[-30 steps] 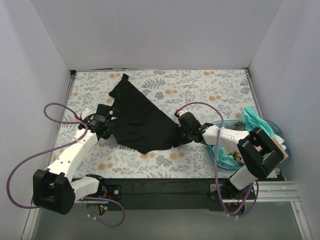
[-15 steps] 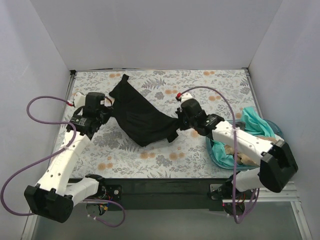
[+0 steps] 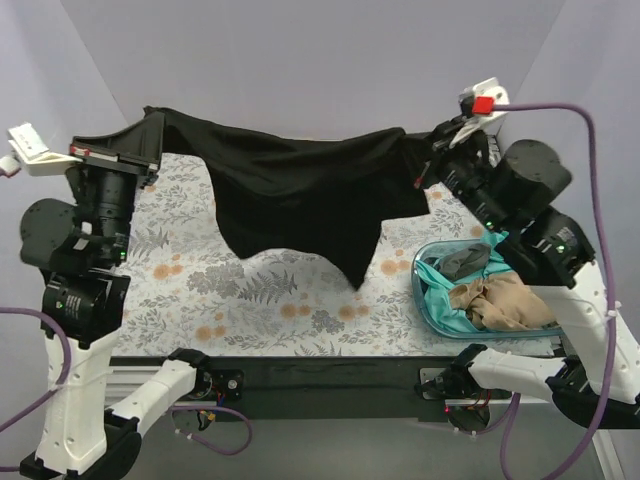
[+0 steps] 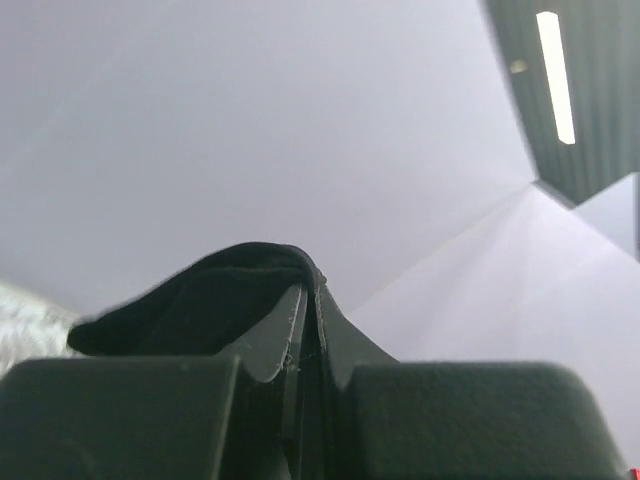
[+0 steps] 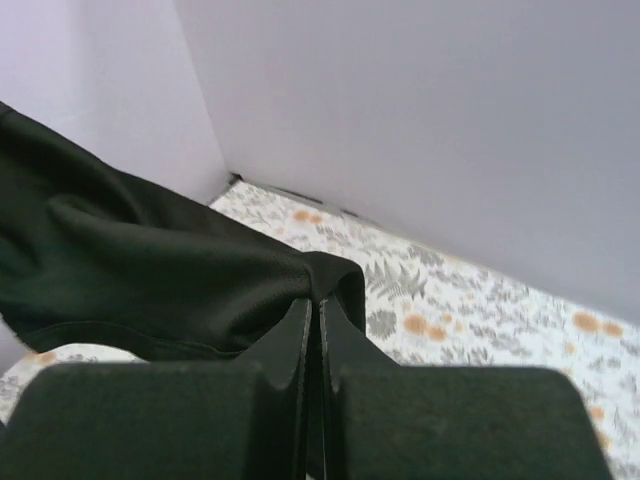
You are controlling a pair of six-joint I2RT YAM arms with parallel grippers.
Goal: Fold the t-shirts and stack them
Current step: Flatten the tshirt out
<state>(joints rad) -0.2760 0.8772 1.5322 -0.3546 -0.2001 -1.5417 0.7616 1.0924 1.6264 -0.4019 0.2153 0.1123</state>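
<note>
Change: hoisted off the worktop within the last second, black t-shirt now strung in mid-air between both arms.
Left pincer: clamped on one shirt corner, high over the left edge.
Right pincer: clamped on the opposite corner, high toward the far right corner.
Long axis: left to right, one end per arm, neither nearer.
Look: matte, creased, unfolded, lower edge sagging to a point.
Waiting: teal t-shirt and tan t-shirt, heaped in tub, near right corner.
</note>
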